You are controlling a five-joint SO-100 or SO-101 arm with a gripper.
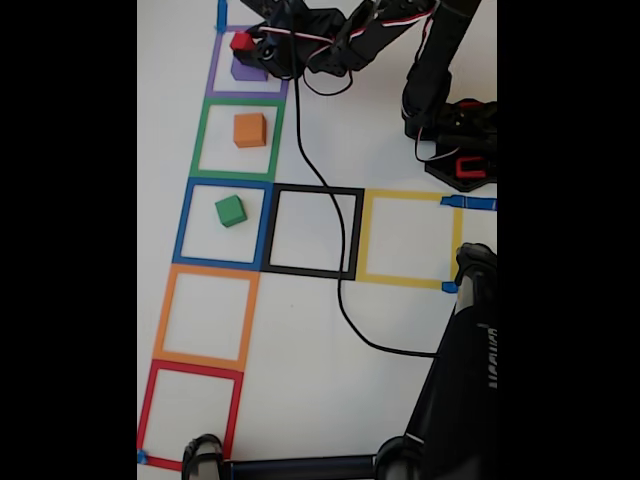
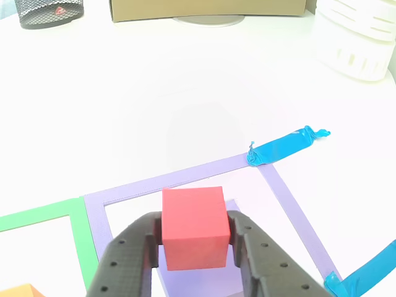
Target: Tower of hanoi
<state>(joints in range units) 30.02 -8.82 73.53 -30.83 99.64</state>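
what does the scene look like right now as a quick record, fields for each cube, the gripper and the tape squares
red cube: clamped between the gripper's fingers, over the purple square
gripper: shut on the red cube
purple cube: in the purple tape square, directly under the red cube
orange cube: in the green tape square
green cube: in the blue tape square
vacant squares: black, yellow, orange, red
cable: runs across the black square
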